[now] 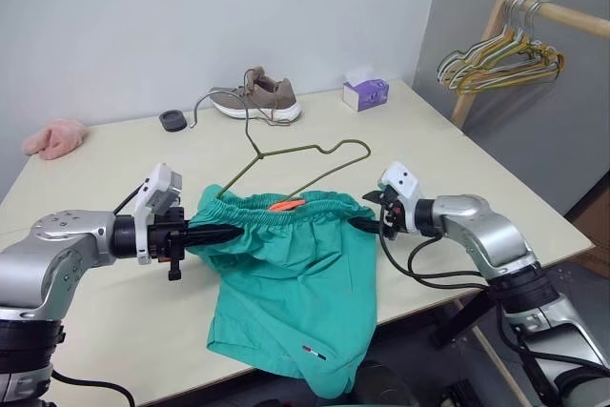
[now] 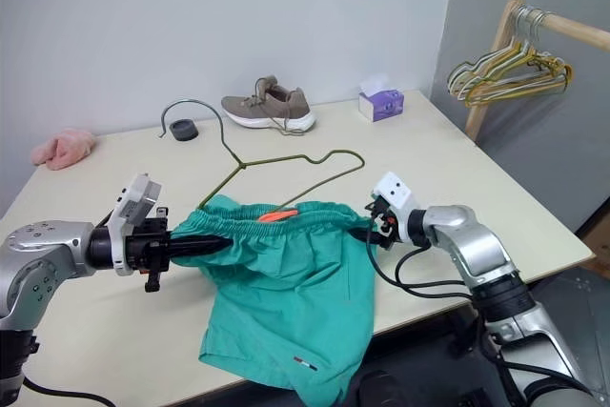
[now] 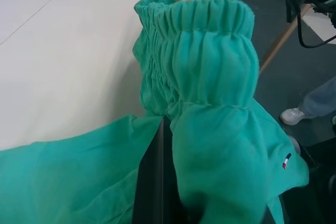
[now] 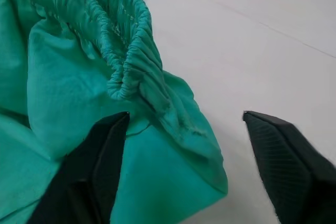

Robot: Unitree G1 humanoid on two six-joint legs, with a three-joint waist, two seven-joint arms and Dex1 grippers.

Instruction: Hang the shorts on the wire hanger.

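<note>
Clamping the shorts at one waistband end, the left end effector is holding them; the right end effector is gaping, straddling the opposite corner.

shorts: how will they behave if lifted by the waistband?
Likely floppy: the shorts already drape over the table edge. Probably light, thin fabric. The gathered waistband should stretch and bunch where the left end effector pinches it.

Plain pale grey wall behind a cream worktop. Wooden clothes rail at right against a darker grey wall. Dark floor.
</note>
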